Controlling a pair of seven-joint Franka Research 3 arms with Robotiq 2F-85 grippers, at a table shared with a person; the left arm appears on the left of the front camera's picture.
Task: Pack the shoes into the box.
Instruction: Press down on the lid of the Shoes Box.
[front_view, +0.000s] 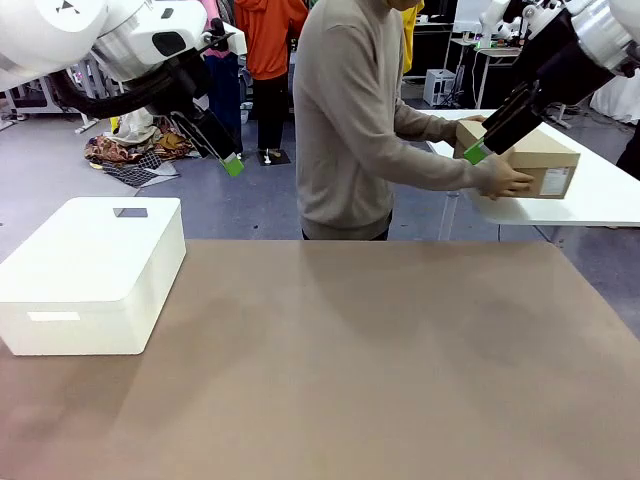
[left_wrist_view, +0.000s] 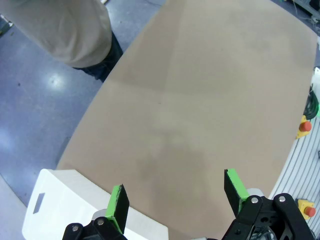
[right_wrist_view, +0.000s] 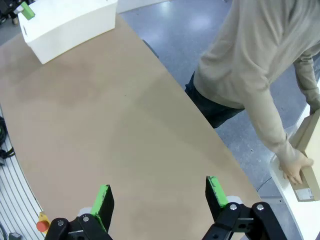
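Beyond table: closed tan box (front_view: 535, 160), labelled | left hand (left_wrist_view: 175, 197) released | right hand (right_wrist_view: 161, 197) released

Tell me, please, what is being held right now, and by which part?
Neither gripper holds anything; both stand open above the table. The person's hands grip the cardboard box by opposite sides, on the white table behind.

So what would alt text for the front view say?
A person across a bare brown table grips a tan cardboard box on a white side table. Two robot arms hang raised, fingers open; a white plastic box sits left.
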